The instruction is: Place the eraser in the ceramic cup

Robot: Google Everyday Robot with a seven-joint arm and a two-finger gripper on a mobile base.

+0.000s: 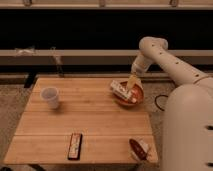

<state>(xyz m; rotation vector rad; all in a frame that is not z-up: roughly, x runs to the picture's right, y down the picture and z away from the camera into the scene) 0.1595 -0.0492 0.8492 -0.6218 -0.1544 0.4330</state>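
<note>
**Robot gripper hangs over a bowl, well away from the eraser it must pick up**

The gripper points down over the far right part of a wooden table. Its fingers are apart and it holds nothing. Just beneath it sits an orange-brown bowl with a white box leaning inside.

The eraser lies flat near the table's front edge, at seven o'clock from the gripper and well apart from it. The white cup stands upright at nine o'clock, its mouth facing up.

The sensible move is probably to rise clear of the bowl's rim, cross to the eraser, and close across its narrow width. A brown-and-white rounded object at six o'clock, by the front right corner, lies beside that path, not on it. Nothing stands between eraser and cup.
</note>
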